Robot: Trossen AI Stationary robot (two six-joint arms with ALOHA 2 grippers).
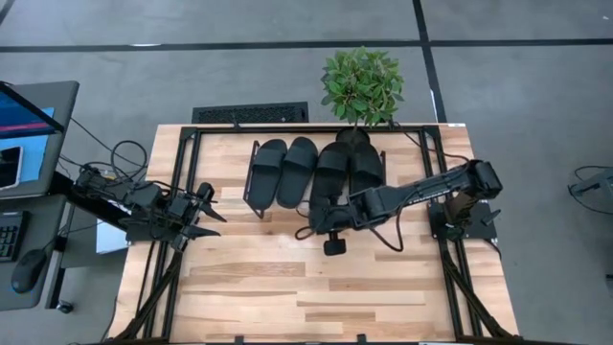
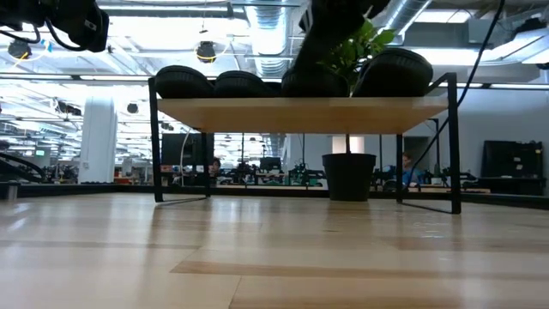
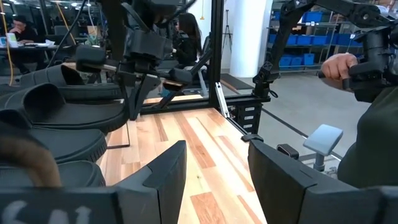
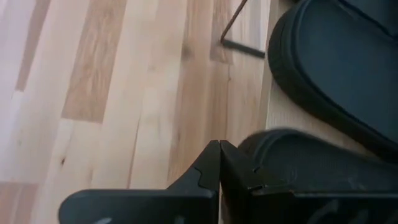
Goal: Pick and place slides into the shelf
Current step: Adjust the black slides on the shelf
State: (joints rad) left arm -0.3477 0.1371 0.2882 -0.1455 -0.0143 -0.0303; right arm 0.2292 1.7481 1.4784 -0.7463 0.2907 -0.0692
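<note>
Holding: shelf (image 1: 230, 182) carries all four slides (image 1: 287, 171) side by side.
Right pincer (image 1: 308, 230): fingers together, empty, at the shelf's front edge beside the third slide.
Left pincer (image 1: 213, 216): fingers apart, empty, near the table's left edge.
Nearby: potted plant (image 1: 362, 86) behind the shelf.
Surface: butcher-block table (image 1: 287, 287).
Room: open workshop; a person's hand (image 3: 339, 64) shows.

Light butcher-block wooden bench (image 1: 316, 287). Green leafy plant in black pot (image 1: 362, 86) at the bench's far edge. Black grate (image 1: 250, 114) on grey floor beyond the far edge. Laptop (image 1: 24, 129), black mouse (image 1: 29, 271) on a side desk.
</note>
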